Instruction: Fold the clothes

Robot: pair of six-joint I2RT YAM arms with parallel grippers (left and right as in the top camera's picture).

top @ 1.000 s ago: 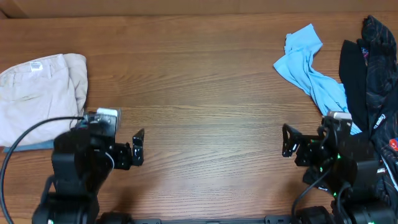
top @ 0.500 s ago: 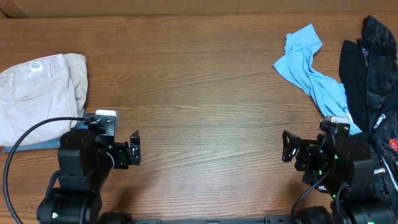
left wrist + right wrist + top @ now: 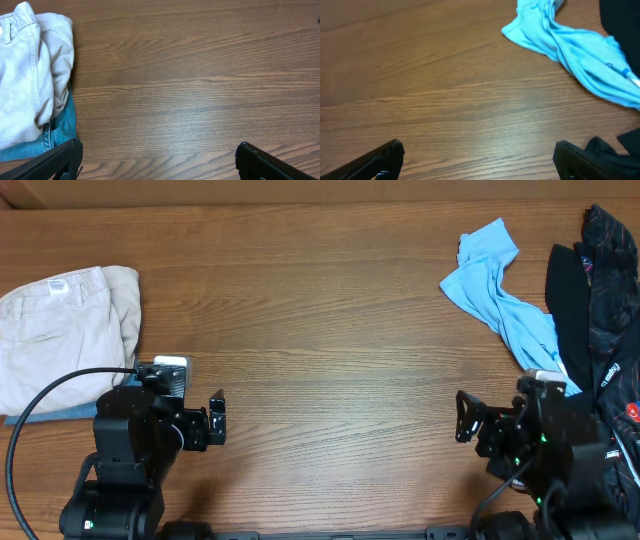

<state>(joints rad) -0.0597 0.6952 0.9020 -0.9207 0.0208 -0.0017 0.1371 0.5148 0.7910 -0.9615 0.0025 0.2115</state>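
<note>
We see a wooden table (image 3: 330, 330) filling the overhead view, its grain running left to right; at its left edge lie the pale khaki shorts (image 3: 55, 330), folded into a thick, rounded bundle, and in the left wrist view their doubled cloth (image 3: 25, 75) takes up the upper-left corner. On the far right of the table lies a heap of black garments (image 3: 600, 300), loose and crumpled, running down the edge to beside the right arm; touching its left side lies the light-blue shirt (image 3: 495, 285), unfolded and twisted into a long diagonal strip, which the right wrist view shows at upper right (image 3: 580, 50). The shorts and the shirt are well apart, with bare wood between them.

Near the front edge the left gripper (image 3: 218, 420) sits just right of the shorts, over bare wood; we see its fingers spread wide in the left wrist view (image 3: 157, 152), with nothing between them. The right gripper (image 3: 463, 415) sits just left of the black heap; its fingers are likewise spread wide (image 3: 477, 152) and hold nothing.

Under the shorts a strip of blue denim (image 3: 62, 125) shows along their lower edge; a black cable (image 3: 50, 385) arcs over that side; a white label (image 3: 57, 286) sits at the shorts' top.
</note>
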